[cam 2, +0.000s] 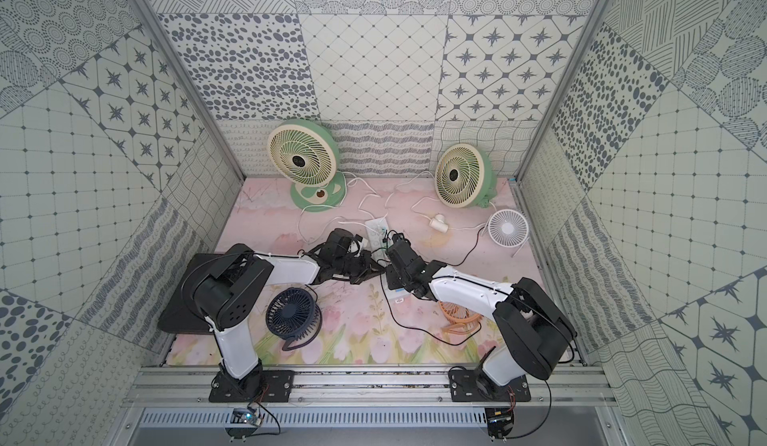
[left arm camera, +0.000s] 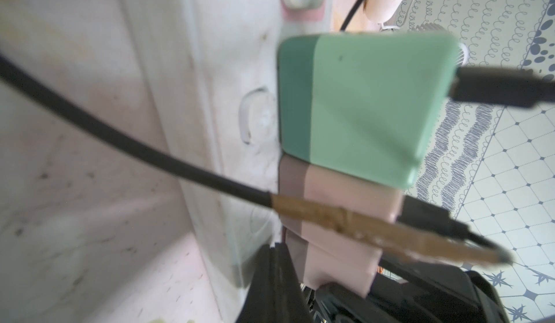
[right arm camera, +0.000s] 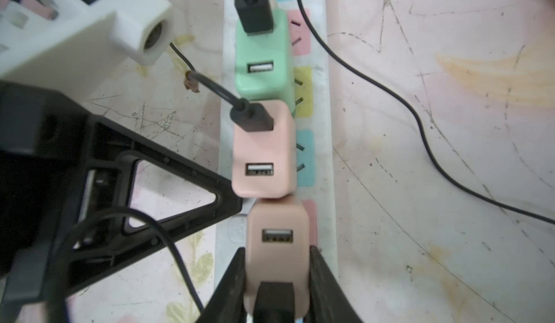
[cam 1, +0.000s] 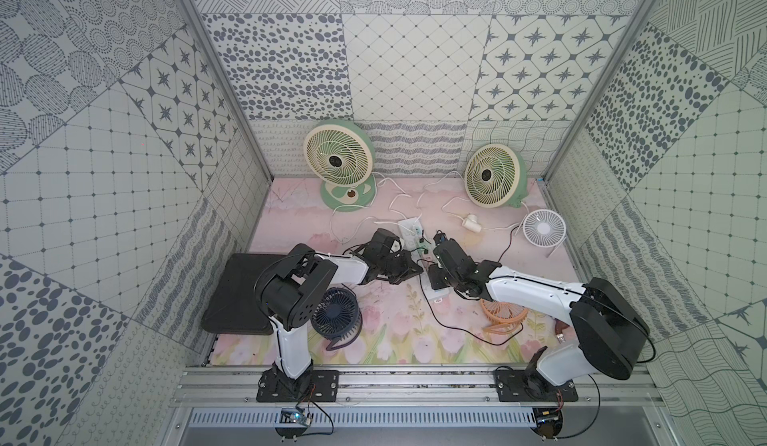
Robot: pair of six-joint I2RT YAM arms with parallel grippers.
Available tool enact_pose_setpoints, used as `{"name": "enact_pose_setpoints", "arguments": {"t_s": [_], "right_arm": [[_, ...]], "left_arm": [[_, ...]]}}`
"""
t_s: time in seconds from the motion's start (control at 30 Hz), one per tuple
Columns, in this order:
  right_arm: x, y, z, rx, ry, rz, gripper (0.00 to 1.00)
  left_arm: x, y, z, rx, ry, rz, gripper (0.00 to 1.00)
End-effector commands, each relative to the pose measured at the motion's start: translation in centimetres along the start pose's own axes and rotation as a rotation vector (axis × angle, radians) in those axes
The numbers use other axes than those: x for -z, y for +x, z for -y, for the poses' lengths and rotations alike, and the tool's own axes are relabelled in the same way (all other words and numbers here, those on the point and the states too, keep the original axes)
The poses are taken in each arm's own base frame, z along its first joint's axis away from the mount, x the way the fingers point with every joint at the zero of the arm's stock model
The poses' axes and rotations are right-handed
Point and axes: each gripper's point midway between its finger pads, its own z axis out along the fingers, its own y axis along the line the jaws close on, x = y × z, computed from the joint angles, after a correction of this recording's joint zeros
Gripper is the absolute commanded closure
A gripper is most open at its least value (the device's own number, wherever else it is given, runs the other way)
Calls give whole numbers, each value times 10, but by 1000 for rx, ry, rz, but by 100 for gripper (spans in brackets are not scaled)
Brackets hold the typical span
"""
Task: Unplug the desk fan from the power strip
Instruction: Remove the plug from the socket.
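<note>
The power strip (cam 1: 410, 230) lay near the middle of the flowered counter (cam 1: 373, 332), between the two arms. The right fingers (right arm camera: 326, 282) pinched a peach adapter (right arm camera: 277, 216) from both sides. It stood on the strip in line with a second peach adapter (right arm camera: 262, 150) and a green adapter (right arm camera: 261, 81), each of which carried a black USB plug. The left fingers (right arm camera: 195, 178) were pressed together, their tip at the strip's edge beside the two peach adapters.
</note>
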Motion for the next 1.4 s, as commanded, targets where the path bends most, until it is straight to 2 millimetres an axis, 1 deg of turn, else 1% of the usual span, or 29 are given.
{"name": "enact_pose_setpoints", "arguments": {"t_s": [0.0, 0.1, 0.17, 0.27, 0.33, 0.37, 0.43, 0.53, 0.6, 0.67, 0.77, 0.83, 0.9, 1.0, 1.1, 1.17, 1.27, 1.3, 1.37], "right_arm": [[4, -8, -15, 83, 46, 35, 100], [1, -9, -15, 138, 119, 28, 100], [1, -9, -9, 110, 119, 25, 100], [5, -16, 0, -9, 25, 46, 100], [8, -16, 2, -64, -31, 59, 100], [9, -14, 1, -64, -38, 60, 100], [9, -13, -3, -31, -19, 48, 100], [4, -7, -13, 82, 69, 23, 100], [2, -9, -14, 96, 96, 18, 100], [2, -8, -9, 62, 87, 13, 100], [4, -12, 3, -68, -8, 18, 100], [8, -13, 7, -100, -35, 36, 100], [9, -13, 0, -51, -17, 27, 100], [7, -11, -6, 52, 81, 12, 100], [3, -9, -12, 103, 116, -4, 100], [3, -9, -11, 80, 96, -9, 100], [6, -14, -4, -17, 16, 8, 100], [7, -16, -7, -38, -25, 18, 100], [7, -13, -10, -46, -48, 12, 100]], "left_arm": [[-1, 17, -39, 60, -151, -37, 100], [-2, 17, -39, 61, -153, -38, 100], [-2, 17, -40, 64, -157, -39, 100], [-1, 19, -42, 67, -164, -42, 100], [-1, 18, -43, 70, -165, -40, 100], [-1, 19, -43, 69, -166, -42, 100], [-1, 19, -44, 71, -168, -41, 100], [-1, 19, -44, 74, -170, -40, 100], [-1, 19, -44, 75, -173, -41, 100], [-1, 20, -45, 77, -175, -43, 100], [0, 20, -46, 78, -181, -46, 100], [0, 20, -46, 78, -181, -46, 100], [0, 21, -46, 77, -182, -46, 100], [0, 20, -47, 79, -184, -45, 100], [0, 20, -48, 83, -187, -43, 100], [-1, 20, -48, 83, -189, -44, 100], [0, 21, -48, 85, -190, -46, 100], [0, 20, -48, 84, -190, -45, 100], [0, 20, -48, 83, -190, -46, 100]]}}
